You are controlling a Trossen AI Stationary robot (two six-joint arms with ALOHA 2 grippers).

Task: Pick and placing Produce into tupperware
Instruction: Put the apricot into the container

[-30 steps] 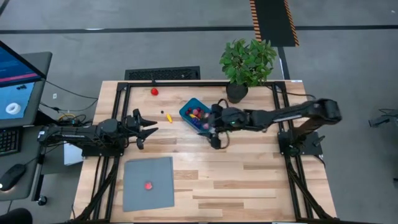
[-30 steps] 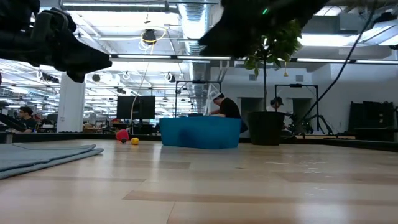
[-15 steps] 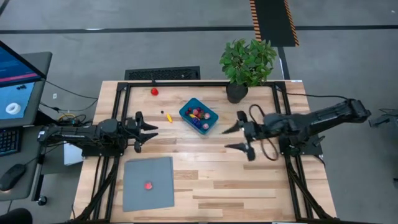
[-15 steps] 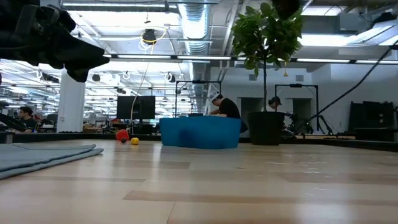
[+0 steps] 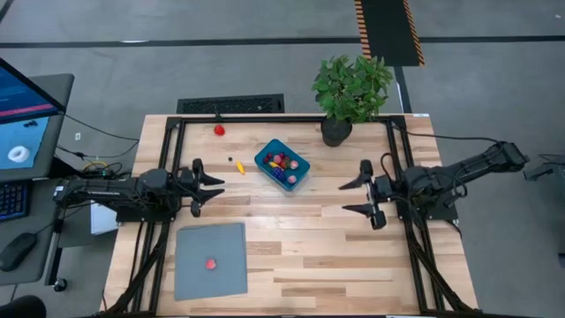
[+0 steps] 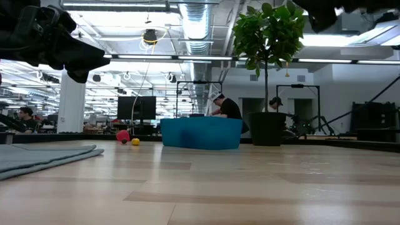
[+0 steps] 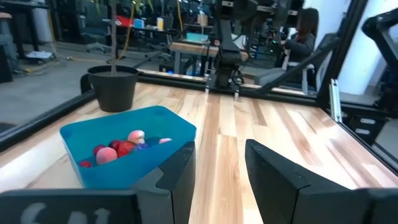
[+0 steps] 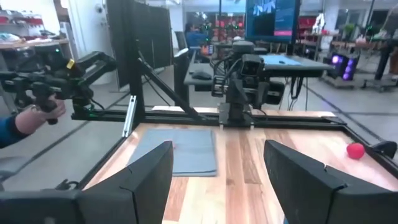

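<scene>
Just ahead of my left gripper [image 5: 214,185], partly open and empty: tiny yellow produce [image 5: 240,167], probably light, slippery; pinch its middle.

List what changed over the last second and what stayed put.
The right gripper pulled back from over the tupperware to the table's right side, fingers open and empty. The left gripper, the produce in the container and the loose pieces on the table stayed where they were.

**Open workshop around a wooden table**

Grey floor [image 5: 494,283] is surrounding the pale wooden table [image 5: 309,256]. A potted plant [image 5: 351,88] is standing at its far edge. Ceiling lights [image 6: 206,57] are glowing over distant desks; a monitor [image 5: 22,115] is shining beyond its left edge.
</scene>
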